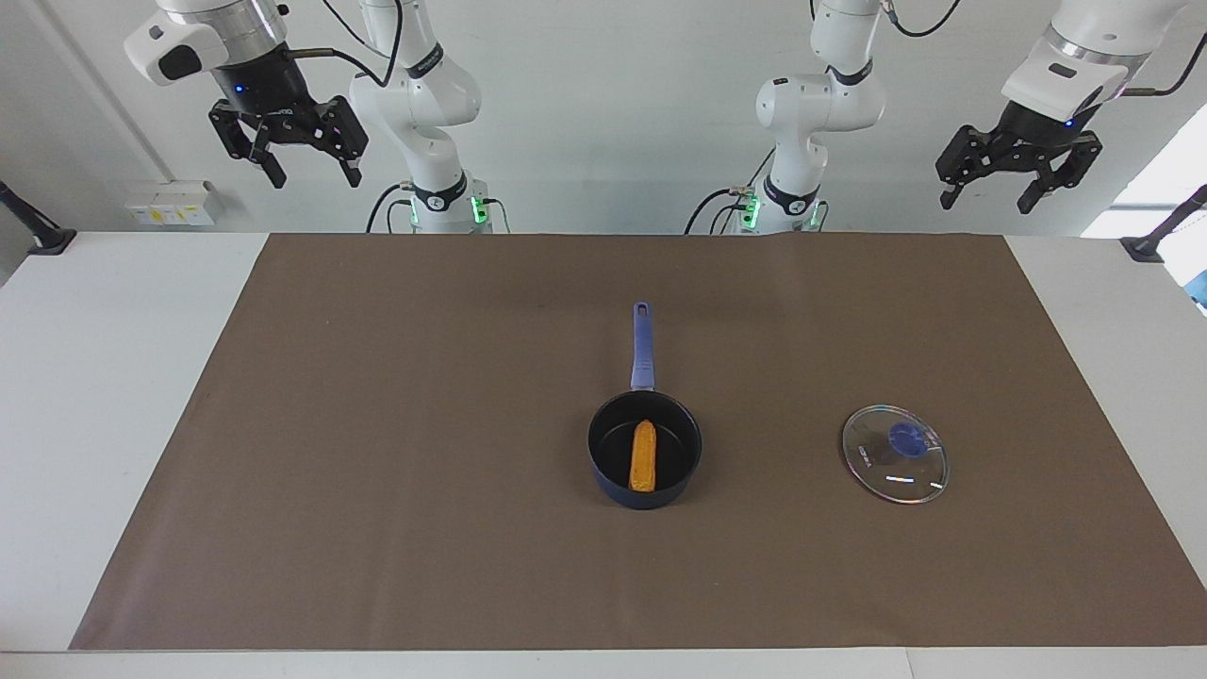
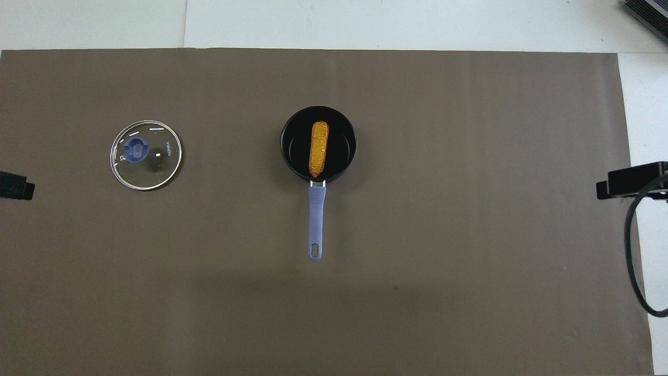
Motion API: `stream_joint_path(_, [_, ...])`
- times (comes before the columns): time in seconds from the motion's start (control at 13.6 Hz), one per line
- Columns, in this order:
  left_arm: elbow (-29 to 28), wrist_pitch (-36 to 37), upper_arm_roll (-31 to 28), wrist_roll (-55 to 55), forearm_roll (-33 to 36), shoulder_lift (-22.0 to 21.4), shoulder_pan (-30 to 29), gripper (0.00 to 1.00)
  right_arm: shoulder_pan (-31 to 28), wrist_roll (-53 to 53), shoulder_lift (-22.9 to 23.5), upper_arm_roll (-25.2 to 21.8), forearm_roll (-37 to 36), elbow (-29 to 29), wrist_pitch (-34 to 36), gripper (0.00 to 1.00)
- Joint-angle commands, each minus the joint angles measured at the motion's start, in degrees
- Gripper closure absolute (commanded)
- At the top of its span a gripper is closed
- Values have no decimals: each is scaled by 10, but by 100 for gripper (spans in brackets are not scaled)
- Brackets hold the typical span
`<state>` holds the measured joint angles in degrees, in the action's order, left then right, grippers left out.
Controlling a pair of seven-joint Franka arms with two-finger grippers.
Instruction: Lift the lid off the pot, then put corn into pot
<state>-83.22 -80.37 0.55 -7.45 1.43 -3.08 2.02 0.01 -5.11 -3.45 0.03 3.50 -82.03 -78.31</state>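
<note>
Fingers spread wide, empty, on both: left gripper (image 1: 1016, 189) high over the left arm's table end, right gripper (image 1: 302, 160) high over the right arm's end. We read both as parked, job looks done. Orange-yellow bumpy corn cob (image 2: 318, 148) lies inside the small navy saucepan (image 2: 292, 164), blue handle pointing 6 o'clock overhead. Clear glass blue-knobbed lid (image 2: 156, 169) sits at 9 o'clock, well apart. Brown mat (image 2: 417, 261), white table (image 1: 94, 377), white wall.

A brown mat (image 1: 396, 453) covers most of the white counter (image 1: 104, 377). A white socket box (image 1: 170, 203) sits at the wall.
</note>
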Motion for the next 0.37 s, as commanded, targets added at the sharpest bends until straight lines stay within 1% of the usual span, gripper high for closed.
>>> stream_joint_path(0.0, [-18, 1, 2, 7, -8, -15, -5, 0, -15, 12, -16, 3, -2, -31, -2, 0])
stream_joint_path(0.29, [-18, 1, 2, 7, -7, -15, -4, 0, -12, 13, -16, 3, -6, -32, -7, 0])
